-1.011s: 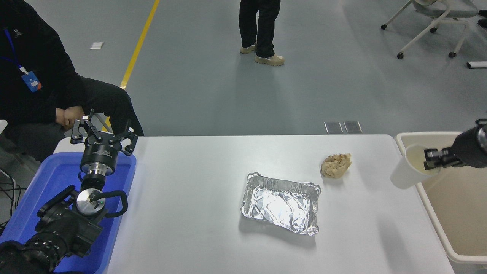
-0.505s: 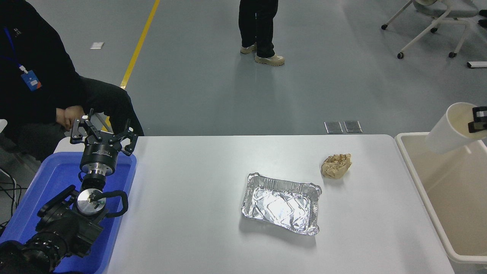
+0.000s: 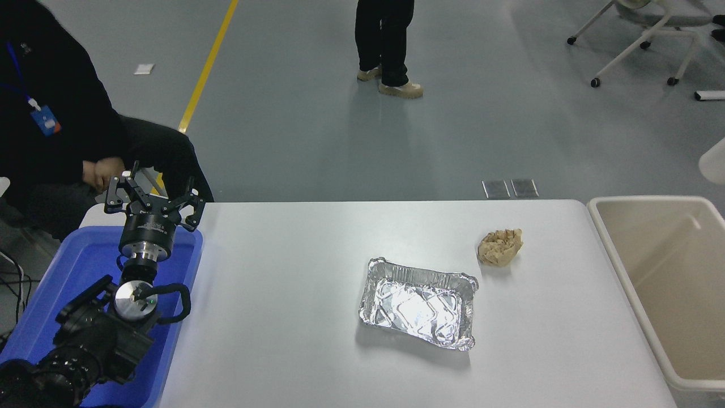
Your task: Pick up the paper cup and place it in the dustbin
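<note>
Paper cup pokes in at head view's right edge, above dustbin, holder unseen | left pincer splayed wide over blue tray | foil tray, brown paper ball sit on bench

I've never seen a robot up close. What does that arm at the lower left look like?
The left arm is black and chunky, with ribbed joints, a shiny silver disc and collar at the wrist, and a looping black cable beside it. Its left gripper is black, with skeletal, linked fingers. The right arm is out of view.
</note>
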`<move>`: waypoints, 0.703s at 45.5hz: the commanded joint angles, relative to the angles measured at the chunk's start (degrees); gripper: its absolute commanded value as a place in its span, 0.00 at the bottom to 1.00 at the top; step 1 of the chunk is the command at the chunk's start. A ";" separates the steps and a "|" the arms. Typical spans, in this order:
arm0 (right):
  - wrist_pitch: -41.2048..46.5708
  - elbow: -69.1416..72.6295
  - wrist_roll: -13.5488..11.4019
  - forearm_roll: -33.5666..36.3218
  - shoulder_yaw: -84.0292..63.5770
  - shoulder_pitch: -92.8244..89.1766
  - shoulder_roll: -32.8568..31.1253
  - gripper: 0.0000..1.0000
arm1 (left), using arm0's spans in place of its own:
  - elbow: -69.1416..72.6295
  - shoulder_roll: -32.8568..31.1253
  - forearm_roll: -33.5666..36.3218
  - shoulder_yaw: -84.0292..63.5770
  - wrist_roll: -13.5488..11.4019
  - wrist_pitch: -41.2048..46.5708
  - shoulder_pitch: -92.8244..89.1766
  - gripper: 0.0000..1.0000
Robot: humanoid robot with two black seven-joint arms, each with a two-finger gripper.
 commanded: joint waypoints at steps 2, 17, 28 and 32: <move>-18.71 -10.01 2.93 15.82 2.42 -11.57 2.97 0.00 | 0.00 0.00 -0.06 0.00 -0.02 -0.01 0.00 0.99; -34.11 -32.59 6.27 34.37 22.52 -42.15 16.50 0.00 | 0.00 0.00 -0.06 0.00 -0.02 -0.01 0.00 0.99; -39.90 -42.53 6.19 34.90 40.73 -59.65 23.97 0.00 | 0.00 0.00 -0.06 0.00 -0.02 -0.01 0.00 0.99; -42.54 -43.68 6.19 34.99 43.90 -63.78 25.82 0.00 | 0.09 0.00 -0.06 0.00 -0.02 -0.01 0.00 0.99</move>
